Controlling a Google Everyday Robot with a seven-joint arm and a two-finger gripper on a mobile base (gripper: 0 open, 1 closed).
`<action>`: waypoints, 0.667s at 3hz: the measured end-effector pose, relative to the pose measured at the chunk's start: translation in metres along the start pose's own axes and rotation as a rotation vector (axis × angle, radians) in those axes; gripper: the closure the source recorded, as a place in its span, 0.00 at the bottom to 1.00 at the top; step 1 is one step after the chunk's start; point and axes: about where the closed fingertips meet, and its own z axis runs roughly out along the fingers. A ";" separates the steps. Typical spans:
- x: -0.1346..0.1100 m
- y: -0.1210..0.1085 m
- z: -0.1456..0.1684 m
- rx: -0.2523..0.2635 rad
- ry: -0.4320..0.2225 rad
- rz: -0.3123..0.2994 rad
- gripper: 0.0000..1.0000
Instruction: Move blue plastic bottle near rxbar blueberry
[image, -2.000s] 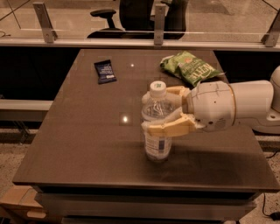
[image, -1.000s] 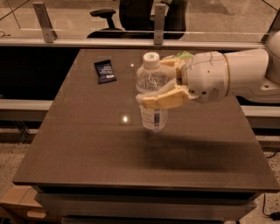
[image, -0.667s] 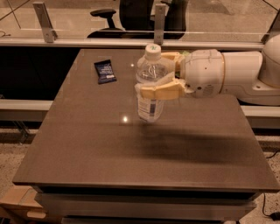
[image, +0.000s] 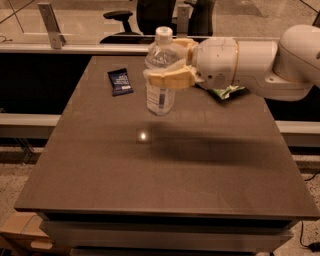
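Note:
The blue plastic bottle (image: 160, 95), clear with a white cap and a white-and-blue label, hangs upright above the table's far middle. My gripper (image: 169, 64) is shut on the bottle around its upper body, its tan fingers (image: 167, 80) wrapping it, with the white arm reaching in from the right. The rxbar blueberry (image: 120, 81), a small flat dark blue wrapper with white lettering, lies on the table to the left of the bottle, a short gap away.
A crinkled green chip bag (image: 225, 91) lies at the back right, mostly hidden behind my arm. The brown table (image: 165, 170) has a glass barrier and an office chair (image: 120, 17) behind it. The bottle's shadow falls across the table's middle.
My gripper lifted the bottle off the table's front middle and carried it back and left, toward the rxbar blueberry. The wrapper and chip bag have not moved.

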 end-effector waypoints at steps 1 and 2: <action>-0.011 -0.022 0.019 -0.016 0.075 0.006 1.00; -0.006 -0.042 0.033 -0.028 0.134 0.040 1.00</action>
